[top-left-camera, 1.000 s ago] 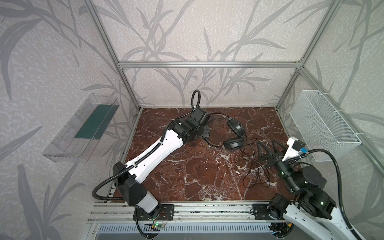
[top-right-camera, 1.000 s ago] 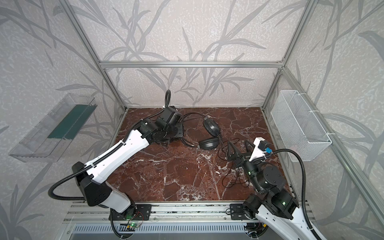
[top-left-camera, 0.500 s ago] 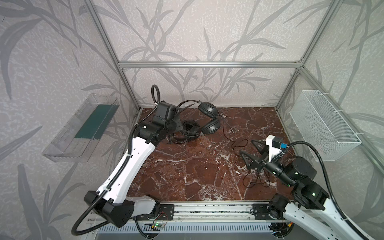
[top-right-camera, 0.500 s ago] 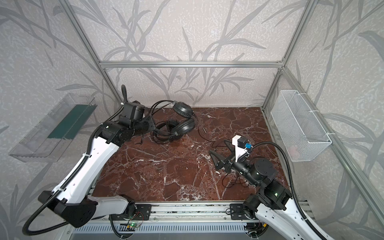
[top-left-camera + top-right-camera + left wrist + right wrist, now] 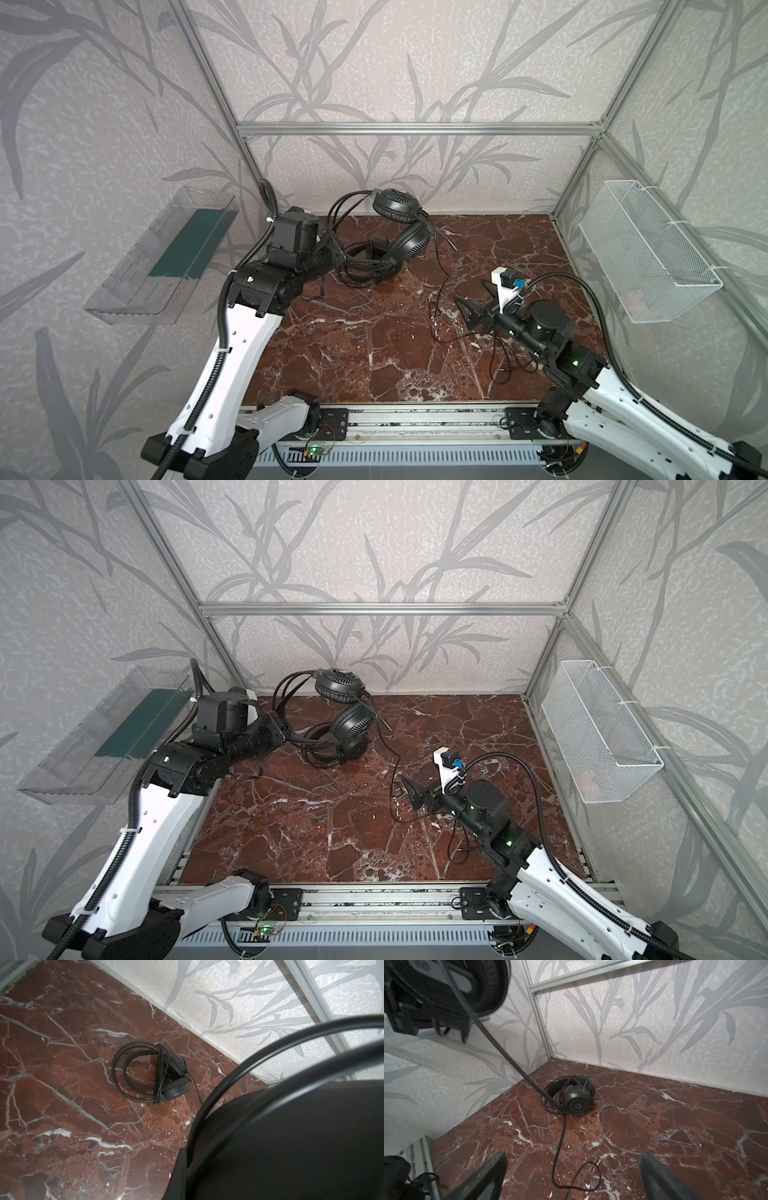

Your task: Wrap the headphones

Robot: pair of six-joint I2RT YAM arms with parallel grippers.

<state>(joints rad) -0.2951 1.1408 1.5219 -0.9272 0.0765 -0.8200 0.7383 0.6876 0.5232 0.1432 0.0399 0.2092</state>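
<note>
The left pincer [image 5: 332, 253] is clamped on the thin wire headband of a black over-ear headset [image 5: 399, 220], lifted above the red-brown marble worktop [image 5: 374, 340] near the back wall. Its long thin black cable [image 5: 436, 291] trails down to the worktop. Under it lies a second black headset [image 5: 166, 1076], cable apparently wound round it (partly hidden from above). The right pincer [image 5: 571, 1176] hovers with jaws wide apart, empty, beside the cable's loops.

Raised headset [image 5: 399, 220] hangs far left above the wrapped headset [image 5: 370, 266] on the floor [image 5: 374, 332]; its cable [image 5: 436, 291] trails right toward the near-right arm.
</note>
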